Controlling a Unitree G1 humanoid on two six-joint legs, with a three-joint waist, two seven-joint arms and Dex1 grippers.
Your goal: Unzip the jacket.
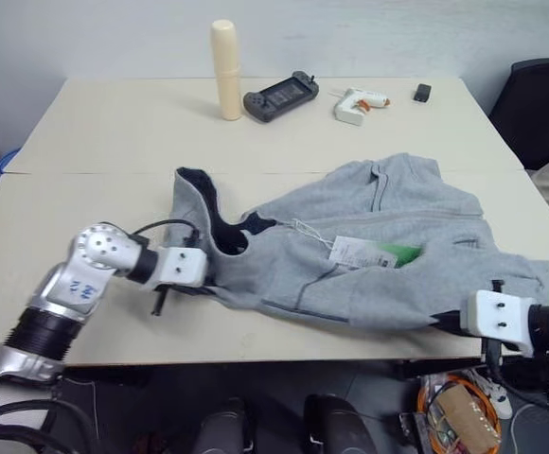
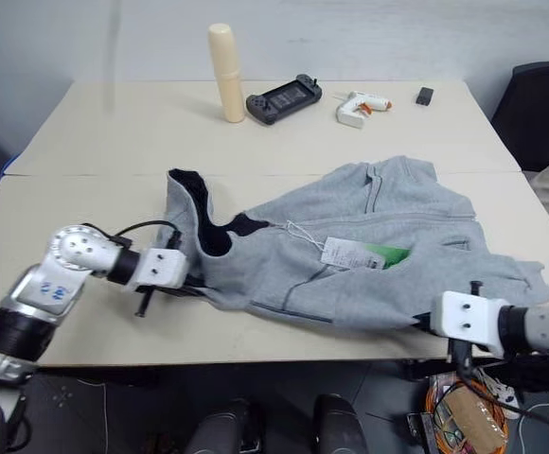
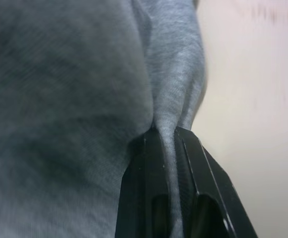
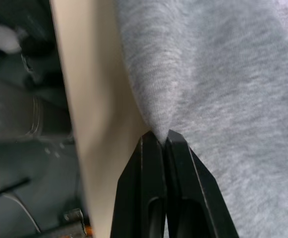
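On the near half of the table [image 1: 85,203], the grey hooded jacket [image 1: 369,246] lay spread, both grippers pinching it.
Left gripper [image 3: 170,148] clamped a fleece fold beside the hood; right gripper [image 4: 163,141] nipped its near hem. Judged best: pull apart evenly, keeping the zip line taut.

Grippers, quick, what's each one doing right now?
Left gripper: shut on a fold of the jacket.
Right gripper: shut on the jacket's edge at the near table edge.

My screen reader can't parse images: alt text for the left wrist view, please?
The left gripper is shut on a pinched fold of the grey fleece jacket. Beside the fabric lies bare beige table.
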